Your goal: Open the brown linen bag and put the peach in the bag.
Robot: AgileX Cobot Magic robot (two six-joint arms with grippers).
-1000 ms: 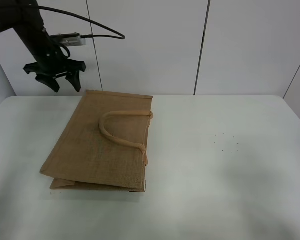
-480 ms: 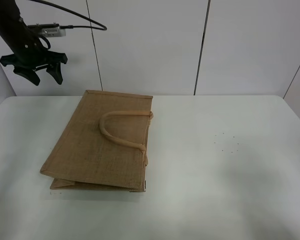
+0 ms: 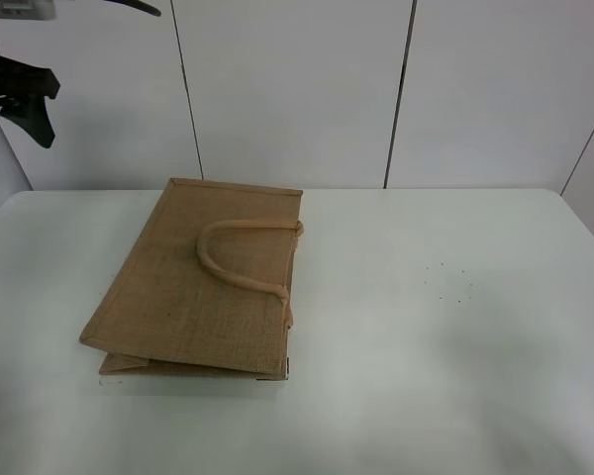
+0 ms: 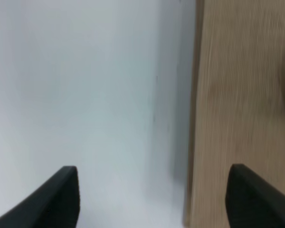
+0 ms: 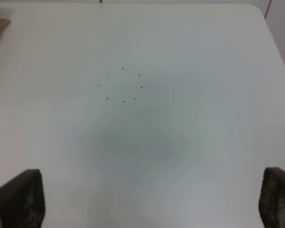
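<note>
Bag: brown linen bag (image 3: pixel 200 287) flat, soft, likely light | grab: upper handle (image 3: pixel 240 259) | left gripper (image 4: pixel 152 197) apart | right gripper (image 5: pixel 152 199) apart | peach unseen

You've got a tan-brown coarse-woven jute bag (image 3: pixel 193 287) here, rough and matt, weave lines showing even in the blurry left wrist view. Its pale beige loop handle (image 3: pixel 240 259) looks smoother, like soft padded cloth. The white worktop (image 3: pixel 445 336) is smooth with a faint satin sheen. Both black hand fingers (image 4: pixel 59 199) look like matt plastic.
</note>
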